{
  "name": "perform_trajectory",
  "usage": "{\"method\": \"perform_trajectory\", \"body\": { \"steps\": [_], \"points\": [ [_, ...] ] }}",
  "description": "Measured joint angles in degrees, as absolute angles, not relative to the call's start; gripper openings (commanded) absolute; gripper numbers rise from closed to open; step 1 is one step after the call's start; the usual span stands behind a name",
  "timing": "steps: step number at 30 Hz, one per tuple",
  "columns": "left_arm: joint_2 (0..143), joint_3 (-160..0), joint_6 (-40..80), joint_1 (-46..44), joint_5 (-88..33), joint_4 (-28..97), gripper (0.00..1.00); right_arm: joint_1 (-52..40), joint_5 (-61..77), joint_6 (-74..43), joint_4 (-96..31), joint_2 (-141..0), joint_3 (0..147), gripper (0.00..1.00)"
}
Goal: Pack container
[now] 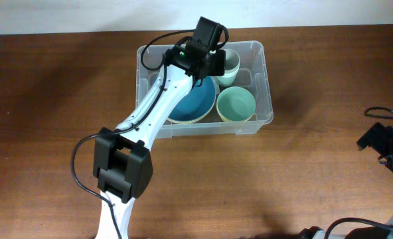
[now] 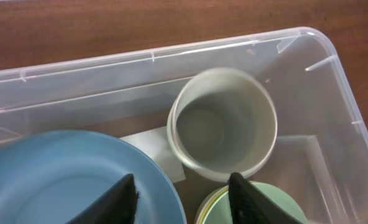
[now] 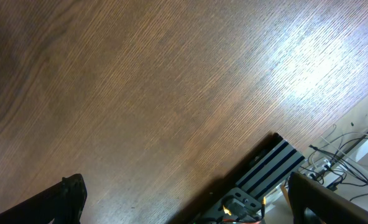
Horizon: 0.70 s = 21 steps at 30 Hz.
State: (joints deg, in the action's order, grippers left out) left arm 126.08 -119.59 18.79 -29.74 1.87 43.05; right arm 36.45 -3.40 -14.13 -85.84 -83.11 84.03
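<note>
Currently the container [image 1: 261, 79] is seen at the far middle of the tabletop [image 1: 50, 99], with a blue bowl [image 1: 193, 106], a green bowl [image 1: 235, 105] and a pale cup [image 2: 224, 121] held inside. The left fingers [image 2: 119, 202] are parted and empty just above the cup, and the right fingers [image 3: 59, 202] are spread wide, well apart from it. Should the left arm be withdrawn carelessly, the cup could be clipped and tipped.
</note>
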Motion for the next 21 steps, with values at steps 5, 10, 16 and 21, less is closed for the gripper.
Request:
{"method": "perform_trajectory", "body": {
  "steps": [5, 10, 16, 21],
  "points": [
    [125.69, -123.92, 16.64, -27.73, 2.55, 47.44, 1.00, 36.45, -3.38, -14.11, -85.84, -83.11, 84.03, 0.99],
    [121.56, -124.88, 16.03, -21.69, 4.86, 55.20, 1.00, 36.45, -3.40, -14.09, -85.84, -83.11, 84.03, 0.99],
    [112.29, -125.49, 16.53, -10.17, 6.44, 67.00, 1.00, 36.45, -3.40, -14.11, -85.84, -83.11, 84.03, 0.99],
    [105.78, -126.15, 18.50, -3.68, 6.92, 75.92, 1.00, 36.45, -3.38, -14.09, -85.84, -83.11, 84.03, 0.99]
  ]
}}
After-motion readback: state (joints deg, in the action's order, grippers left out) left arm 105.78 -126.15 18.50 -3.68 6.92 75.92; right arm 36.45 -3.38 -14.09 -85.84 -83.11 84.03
